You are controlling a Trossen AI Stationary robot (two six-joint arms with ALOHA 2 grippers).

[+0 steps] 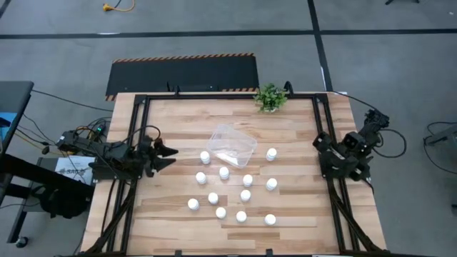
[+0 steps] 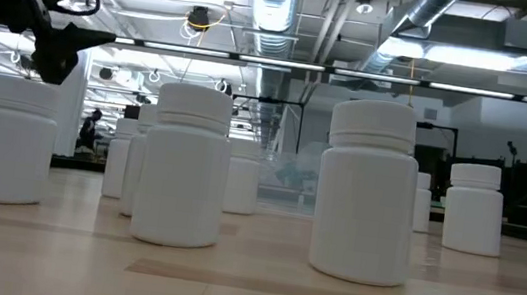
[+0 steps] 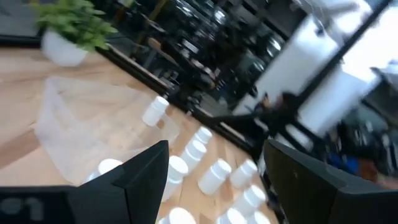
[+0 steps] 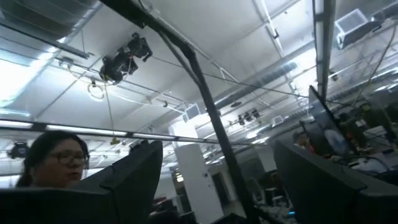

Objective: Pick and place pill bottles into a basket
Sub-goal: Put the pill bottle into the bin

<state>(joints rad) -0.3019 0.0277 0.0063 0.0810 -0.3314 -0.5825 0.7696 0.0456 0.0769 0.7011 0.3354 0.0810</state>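
Note:
Several small white pill bottles (image 1: 224,173) stand upright on the wooden table, scattered near and to the right of the clear plastic basket (image 1: 232,145); one bottle (image 1: 205,156) stands by the basket's near left corner. They also show in the low view (image 2: 181,163). The basket shows in the left wrist view (image 3: 93,124). My left gripper (image 1: 166,152) is open and empty, raised over the table's left side, pointing at the basket and bottles. It also shows in the left wrist view (image 3: 214,168). My right gripper (image 4: 217,180) is open and empty, its arm folded at the table's right edge (image 1: 343,153).
A small green potted plant (image 1: 270,98) stands at the table's far edge, behind the basket. A black frame (image 1: 139,135) runs along the table's left, right and far sides. A person shows in the right wrist view (image 4: 53,155), beyond the table.

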